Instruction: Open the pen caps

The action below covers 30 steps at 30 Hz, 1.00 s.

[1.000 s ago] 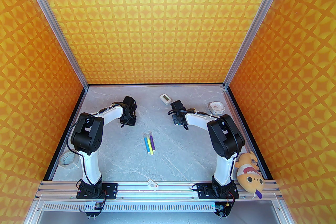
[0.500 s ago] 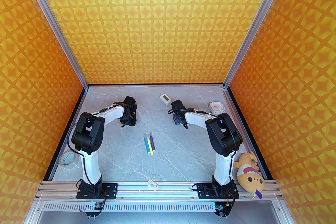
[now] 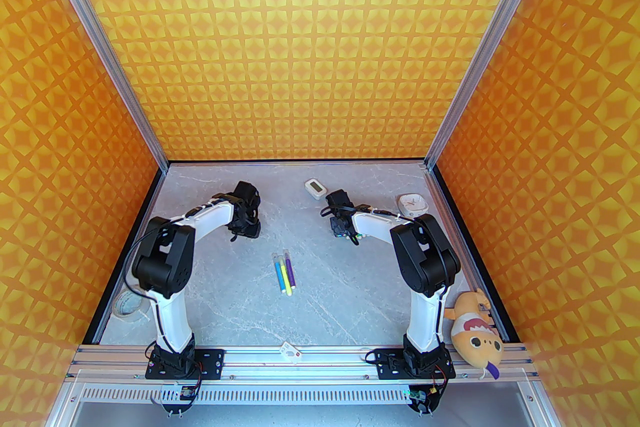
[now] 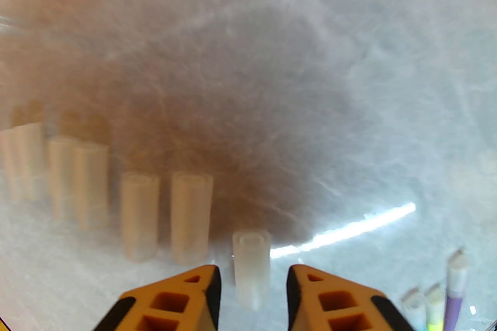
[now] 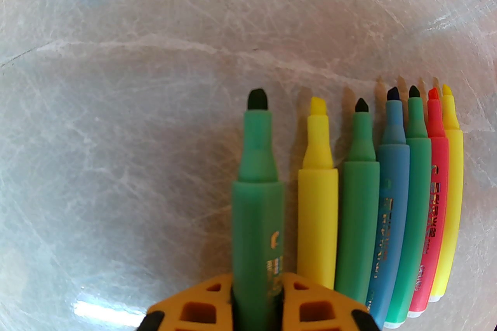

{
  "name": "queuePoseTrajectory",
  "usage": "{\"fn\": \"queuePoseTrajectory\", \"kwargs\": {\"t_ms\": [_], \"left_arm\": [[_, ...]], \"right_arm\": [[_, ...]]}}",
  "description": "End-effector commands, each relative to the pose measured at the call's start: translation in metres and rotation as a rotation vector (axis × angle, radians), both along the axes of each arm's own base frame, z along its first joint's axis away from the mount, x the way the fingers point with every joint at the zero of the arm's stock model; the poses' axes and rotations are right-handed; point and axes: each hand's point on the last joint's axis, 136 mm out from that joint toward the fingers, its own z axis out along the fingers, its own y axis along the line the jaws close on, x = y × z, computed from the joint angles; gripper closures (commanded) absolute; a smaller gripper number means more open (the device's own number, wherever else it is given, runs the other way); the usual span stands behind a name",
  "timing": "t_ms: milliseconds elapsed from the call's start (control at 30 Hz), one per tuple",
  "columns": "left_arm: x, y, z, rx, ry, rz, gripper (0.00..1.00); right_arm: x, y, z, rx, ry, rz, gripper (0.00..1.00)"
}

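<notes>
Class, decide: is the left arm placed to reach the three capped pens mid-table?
Probably yes. Its pincer stands open around a cap lying flat without gripping it, and bare table lies between it and the pens.

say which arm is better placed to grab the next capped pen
Left: the left fingers stand open, clear of the cap; the right fingers are clamped on a green pen.

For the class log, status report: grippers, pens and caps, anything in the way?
Left gripper open, loose cap between its jaws. Right gripper shut on uncapped green pen. Three pens mid-table capped. Nothing blocking.
</notes>
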Motion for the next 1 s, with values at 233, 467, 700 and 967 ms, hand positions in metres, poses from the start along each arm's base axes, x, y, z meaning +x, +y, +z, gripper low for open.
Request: {"fn": "queuePoseTrajectory", "kwargs": {"t_ms": [233, 467, 700, 967], "left_arm": [[0.0, -0.007, 0.064, -0.134, -0.196, 0.039, 0.5], [-0.003, 0.005, 0.094, -0.228, -0.284, 0.088, 0.47], [-0.015, 0.026, 0.11, -0.263, -0.336, 0.132, 0.41], [-0.026, 0.049, 0.12, -0.286, -0.376, 0.181, 0.36]], "right_arm": [[0.002, -0.012, -0.008, -0.034, 0.033, -0.034, 0.93], [0.003, -0.013, -0.009, -0.04, 0.04, -0.04, 0.89], [0.003, -0.015, -0.009, -0.052, 0.043, -0.05, 0.86], [0.003, -0.017, -0.009, -0.061, 0.045, -0.059, 0.8]]}}
